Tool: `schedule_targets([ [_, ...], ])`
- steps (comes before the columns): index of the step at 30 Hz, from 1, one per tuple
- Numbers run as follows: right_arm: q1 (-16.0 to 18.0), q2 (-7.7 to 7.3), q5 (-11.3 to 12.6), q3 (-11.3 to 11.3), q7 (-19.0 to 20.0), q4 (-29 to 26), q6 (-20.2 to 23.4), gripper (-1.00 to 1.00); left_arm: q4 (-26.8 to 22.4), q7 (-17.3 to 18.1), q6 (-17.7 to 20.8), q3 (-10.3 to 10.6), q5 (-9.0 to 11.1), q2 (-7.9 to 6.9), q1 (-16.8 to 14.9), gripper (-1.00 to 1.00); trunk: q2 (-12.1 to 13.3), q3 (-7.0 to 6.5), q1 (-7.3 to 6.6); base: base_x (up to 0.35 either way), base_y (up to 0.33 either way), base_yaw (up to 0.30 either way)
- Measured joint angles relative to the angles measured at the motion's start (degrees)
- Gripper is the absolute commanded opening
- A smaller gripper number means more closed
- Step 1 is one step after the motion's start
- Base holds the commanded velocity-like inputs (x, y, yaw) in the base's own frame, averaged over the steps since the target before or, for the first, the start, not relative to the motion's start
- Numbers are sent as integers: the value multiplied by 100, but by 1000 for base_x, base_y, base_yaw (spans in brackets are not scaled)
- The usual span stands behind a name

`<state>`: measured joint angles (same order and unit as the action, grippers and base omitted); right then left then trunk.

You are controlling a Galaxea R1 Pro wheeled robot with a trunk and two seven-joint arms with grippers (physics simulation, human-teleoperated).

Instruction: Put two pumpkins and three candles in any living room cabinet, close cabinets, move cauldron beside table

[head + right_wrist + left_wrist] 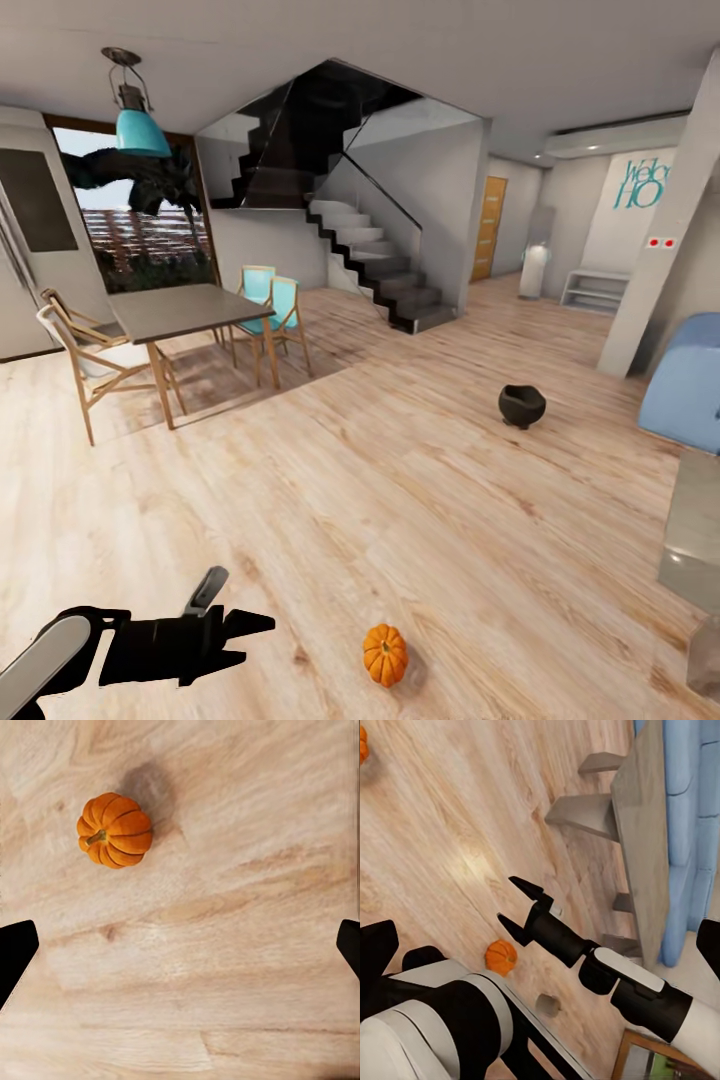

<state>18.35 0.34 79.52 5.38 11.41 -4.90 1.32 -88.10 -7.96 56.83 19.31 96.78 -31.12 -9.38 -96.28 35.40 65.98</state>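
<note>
Pumpkin on plank floor at lower centre, left gripper beside it at lower left, fingers spread and empty, right gripper above the pumpkin, fingers wide apart and empty, cauldron on the floor at centre right, well apart from the grey desk at right edge.

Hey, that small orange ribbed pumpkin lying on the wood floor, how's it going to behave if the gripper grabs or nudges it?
The small orange ribbed pumpkin looks rounded and lies tipped on the plank floor, so a nudge would probably roll it. Its ribs may give the fingers some purchase. It looks rigid, likely not squashy.
</note>
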Motion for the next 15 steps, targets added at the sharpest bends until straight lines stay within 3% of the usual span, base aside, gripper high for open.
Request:
schedule_targets([
  [15,0,-2,3,-1,7,0,0,100,0,0,0,-1,-8,-2,0,100,0,0,0,-1,0,-229],
])
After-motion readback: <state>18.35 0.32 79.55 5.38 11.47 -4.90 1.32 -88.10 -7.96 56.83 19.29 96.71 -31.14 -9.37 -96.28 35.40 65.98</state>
